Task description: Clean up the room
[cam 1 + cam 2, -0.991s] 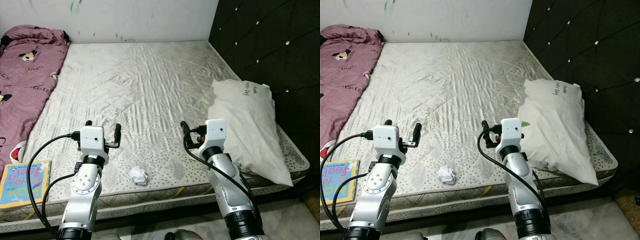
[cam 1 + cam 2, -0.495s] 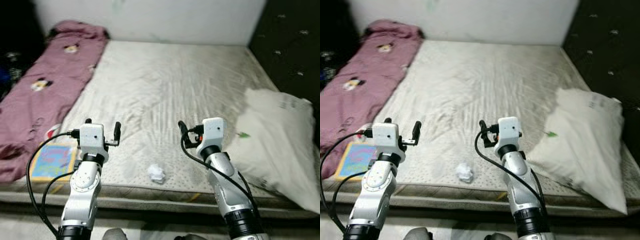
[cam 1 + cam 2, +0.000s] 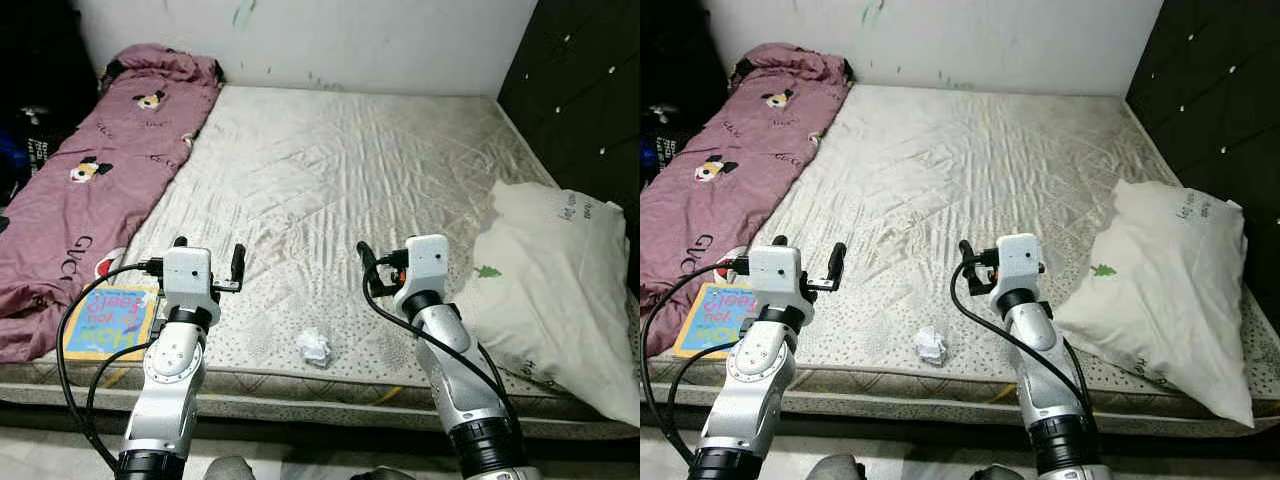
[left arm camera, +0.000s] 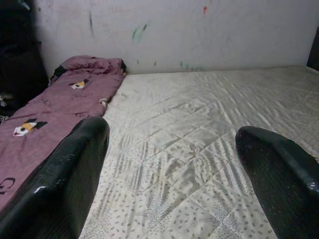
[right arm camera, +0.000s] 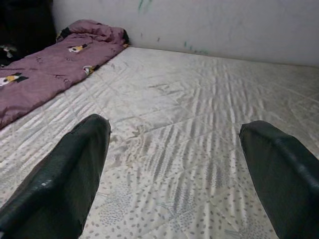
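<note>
Home bedroom, bare mattress [image 3: 340, 170], pillow [image 3: 560, 270], purple blanket [image 3: 95, 170], padded headboard [image 3: 590, 90]

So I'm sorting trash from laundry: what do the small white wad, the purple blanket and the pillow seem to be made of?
White wad: probably crumpled paper or tissue, matte, with sharp creases. Purple blanket: soft printed fabric, matte, lying in loose folds with cartoon prints. Pillow: stuffed, in a slightly shiny white cloth cover, puffy and wrinkled, with small printed marks.
</note>
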Controlling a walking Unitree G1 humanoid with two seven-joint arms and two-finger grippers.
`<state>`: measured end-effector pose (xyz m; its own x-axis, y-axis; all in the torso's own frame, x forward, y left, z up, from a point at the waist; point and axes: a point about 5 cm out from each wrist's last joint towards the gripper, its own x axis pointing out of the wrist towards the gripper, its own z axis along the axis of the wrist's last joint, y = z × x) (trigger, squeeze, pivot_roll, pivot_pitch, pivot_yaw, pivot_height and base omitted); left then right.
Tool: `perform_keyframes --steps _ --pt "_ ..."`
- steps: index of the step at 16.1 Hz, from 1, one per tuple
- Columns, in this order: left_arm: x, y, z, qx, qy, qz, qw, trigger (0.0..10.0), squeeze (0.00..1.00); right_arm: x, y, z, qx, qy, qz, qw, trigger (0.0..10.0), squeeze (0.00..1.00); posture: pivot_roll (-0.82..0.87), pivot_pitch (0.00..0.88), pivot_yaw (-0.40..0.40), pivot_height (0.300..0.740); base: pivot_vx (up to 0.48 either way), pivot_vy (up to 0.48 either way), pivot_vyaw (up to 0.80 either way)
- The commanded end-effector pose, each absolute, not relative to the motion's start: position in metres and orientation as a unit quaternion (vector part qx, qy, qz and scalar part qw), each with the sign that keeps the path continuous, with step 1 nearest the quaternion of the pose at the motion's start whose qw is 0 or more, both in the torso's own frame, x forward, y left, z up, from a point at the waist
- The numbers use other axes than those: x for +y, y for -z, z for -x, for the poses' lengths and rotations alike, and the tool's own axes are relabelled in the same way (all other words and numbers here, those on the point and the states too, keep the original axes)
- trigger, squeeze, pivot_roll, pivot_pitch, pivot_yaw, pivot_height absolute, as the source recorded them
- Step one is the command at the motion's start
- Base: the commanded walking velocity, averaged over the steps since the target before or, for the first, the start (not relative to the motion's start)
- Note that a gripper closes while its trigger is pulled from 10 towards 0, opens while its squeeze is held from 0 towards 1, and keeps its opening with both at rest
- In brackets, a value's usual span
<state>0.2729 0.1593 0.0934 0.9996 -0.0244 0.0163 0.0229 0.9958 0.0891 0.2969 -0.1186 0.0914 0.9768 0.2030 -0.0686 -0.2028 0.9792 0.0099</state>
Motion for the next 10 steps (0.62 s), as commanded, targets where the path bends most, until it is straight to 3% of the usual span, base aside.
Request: perform_keyframes --steps 1,10 --pt "0.1589 -0.0928 -0.2743 -0.004 0.011 -0.045 0.999 10.0 0.0 -0.1192 -0.0924 -0.2987 0.034 -0.101 -0.005 0.994 10.0 0.0 0.08 0.0 -0.021 0.658 0.0 0.0 0.0" --pt "0.1559 -0.0937 -0.2741 -0.009 0.009 -0.047 0.999 10.0 0.0 -0.1185 -0.0915 -0.2973 0.036 -0.107 -0.011 0.994 10.0 0.0 0.08 0.0 -0.023 0.564 0.0 0.0 0.0"
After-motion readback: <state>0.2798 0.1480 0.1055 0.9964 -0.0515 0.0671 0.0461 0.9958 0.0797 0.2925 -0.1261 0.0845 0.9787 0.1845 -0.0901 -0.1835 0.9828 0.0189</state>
